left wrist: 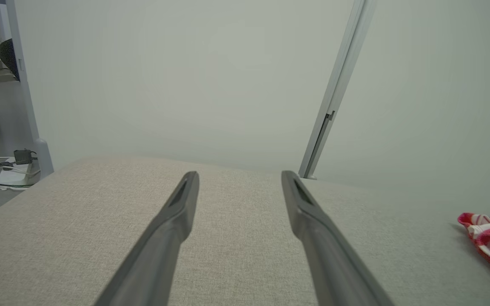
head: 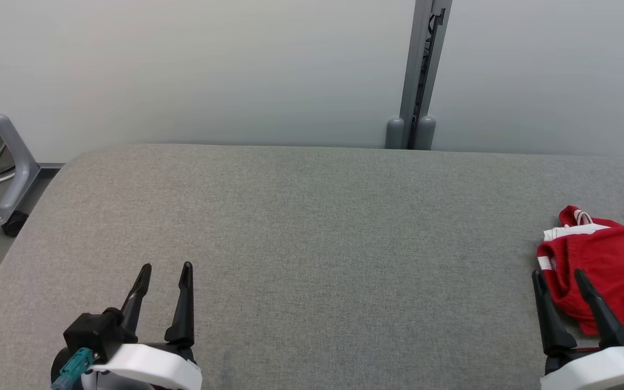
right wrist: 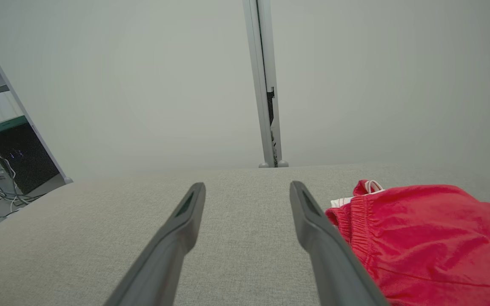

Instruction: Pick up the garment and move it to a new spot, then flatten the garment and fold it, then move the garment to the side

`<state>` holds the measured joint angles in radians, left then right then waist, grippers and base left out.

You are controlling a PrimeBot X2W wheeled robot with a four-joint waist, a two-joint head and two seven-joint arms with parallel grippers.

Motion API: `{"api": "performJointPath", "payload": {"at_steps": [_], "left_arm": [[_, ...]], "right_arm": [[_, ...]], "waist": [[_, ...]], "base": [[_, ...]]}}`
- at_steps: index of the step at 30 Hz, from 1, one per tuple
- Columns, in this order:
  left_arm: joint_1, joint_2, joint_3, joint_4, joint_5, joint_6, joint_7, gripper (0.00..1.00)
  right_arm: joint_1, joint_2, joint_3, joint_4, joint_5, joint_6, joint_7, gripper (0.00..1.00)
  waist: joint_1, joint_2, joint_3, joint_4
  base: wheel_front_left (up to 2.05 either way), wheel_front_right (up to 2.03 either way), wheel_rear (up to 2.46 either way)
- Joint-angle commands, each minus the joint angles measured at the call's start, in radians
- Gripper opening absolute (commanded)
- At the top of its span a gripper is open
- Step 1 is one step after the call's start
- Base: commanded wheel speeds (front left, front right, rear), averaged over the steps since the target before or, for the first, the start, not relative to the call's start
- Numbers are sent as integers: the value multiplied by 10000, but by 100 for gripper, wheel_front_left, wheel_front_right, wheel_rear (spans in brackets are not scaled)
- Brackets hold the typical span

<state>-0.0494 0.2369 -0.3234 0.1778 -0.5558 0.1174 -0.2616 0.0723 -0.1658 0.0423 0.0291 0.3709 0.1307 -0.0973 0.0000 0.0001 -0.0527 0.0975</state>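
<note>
Grey woven fabric covers the counter (head: 312,244), and both of the robot's hands hover above its near edge, fingers pointing away from the robot. The left hand (head: 166,266) is at the near left with its two dark fingers apart and nothing between them. The right hand (head: 557,273) is at the near right, fingers likewise apart and holding nothing.

The red shorts (head: 615,254) lie at the counter's right side, just beside the right hand and to its right. In the right wrist view that hand's right finger (right wrist: 313,221) crosses the gathered waistband (right wrist: 357,221); the hand is above the cloth, not touching it. The waistband faces left, toward the middle of the counter. The cloth runs right, out of the head view, so its long axis cannot be judged. A white stripe (head: 572,232) shows at its far corner. The right arm is much the nearer; the left hand is well apart from the shorts across open grey fabric.

Low and fairly smooth at the side, the shorts would suit either a garment waiting to be lifted or one already folded and set aside. Beyond the far edge stands a grey partition post (head: 420,76).
</note>
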Motion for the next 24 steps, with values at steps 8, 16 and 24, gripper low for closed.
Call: {"api": "performJointPath", "payload": {"at_steps": [8,16,24], "left_arm": [[166,-189,98,225,-484,-141,193,0],[59,-360,567,288,-1623,-404,580,0],[-44,-515,992,351,-2645,-643,934,0]], "right_arm": [[9,170,-29,311,563,0,89,0],[-212,267,-198,517,1897,0,313,0],[-410,360,-348,698,3095,0,514,0]], "waist": [[0,-1,21,-26],[0,-1,56,-88],[0,-1,91,-150]], "base": [[0,0,0],[0,0,0],[0,0,0]]}}
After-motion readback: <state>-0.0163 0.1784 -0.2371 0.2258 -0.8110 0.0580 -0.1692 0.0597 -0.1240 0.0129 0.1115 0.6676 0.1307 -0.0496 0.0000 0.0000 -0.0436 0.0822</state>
